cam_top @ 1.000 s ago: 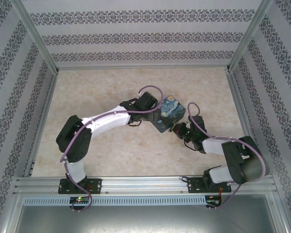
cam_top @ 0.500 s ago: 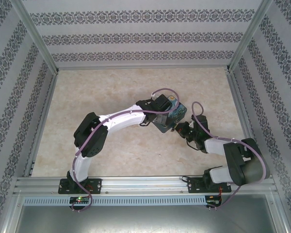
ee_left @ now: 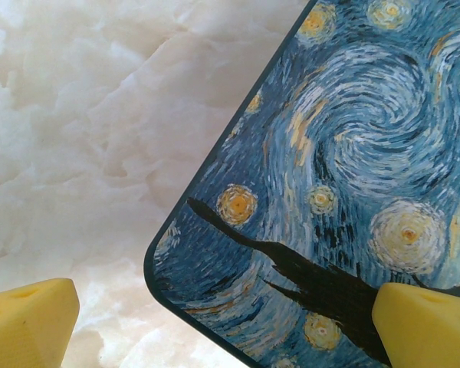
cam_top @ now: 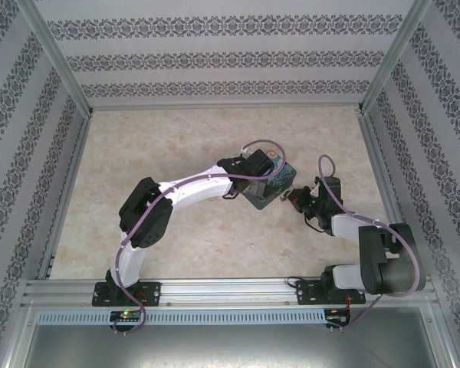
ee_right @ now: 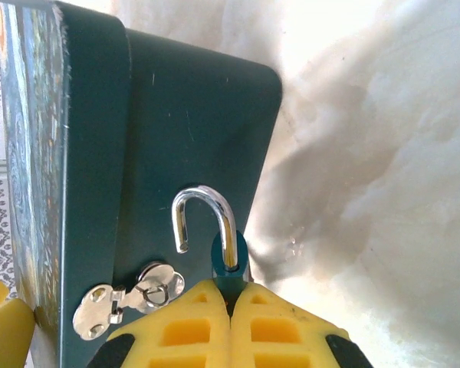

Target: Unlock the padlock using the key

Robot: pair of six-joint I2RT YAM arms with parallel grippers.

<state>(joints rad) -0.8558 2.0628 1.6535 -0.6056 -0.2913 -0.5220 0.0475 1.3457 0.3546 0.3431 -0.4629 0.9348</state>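
On the marble table (cam_top: 161, 153), you are holding the left gripper (ee_left: 228, 318) over the painted box (ee_left: 353, 153), jaws spread wide and gripping nothing. The right gripper (ee_right: 231, 307) is pinching the padlock (ee_right: 230, 264) by its teal body, just beside the box's hasp (ee_right: 130, 299), with the shackle (ee_right: 207, 201) swinging free. Be keeping that pinch firm and drawing straight away from the hasp. Compared with a second ago, the left arm is reaching further across the box.

glossy metal shackle (ee_right: 207, 218), matt box (ee_right: 192, 138)
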